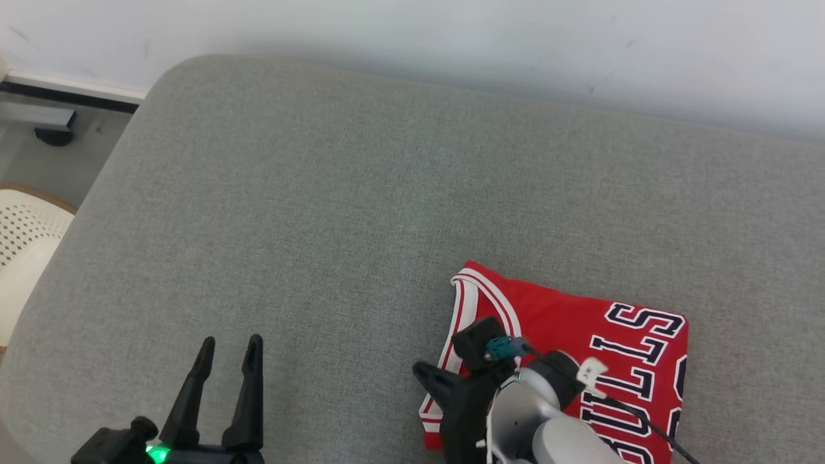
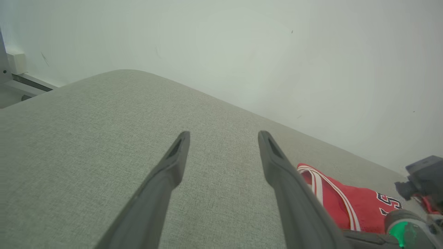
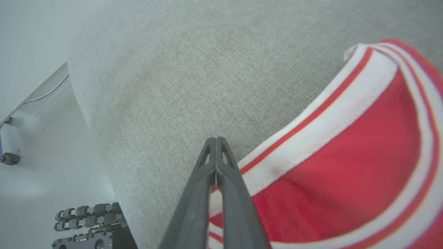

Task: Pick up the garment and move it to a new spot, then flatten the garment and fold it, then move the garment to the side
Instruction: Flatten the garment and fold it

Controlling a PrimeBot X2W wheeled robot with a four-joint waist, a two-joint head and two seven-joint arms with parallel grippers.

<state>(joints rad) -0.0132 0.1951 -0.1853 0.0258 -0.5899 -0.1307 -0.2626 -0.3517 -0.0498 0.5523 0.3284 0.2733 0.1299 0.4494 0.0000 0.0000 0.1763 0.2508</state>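
Grey cushion (image 1: 322, 193), folded red jersey (image 1: 567, 322) at its near right. Right gripper (image 3: 216, 145) has its jaws together at the trim, left gripper (image 1: 232, 341) has them apart. I'd slide it slowly so the folds hold.

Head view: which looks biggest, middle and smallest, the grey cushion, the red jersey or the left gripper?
1. cushion, by far the largest.
2. jersey, partly covered and cut by the picture's edge.
3. left gripper, smallest; it sits nearest the camera and is also cut off, so this is looks only.
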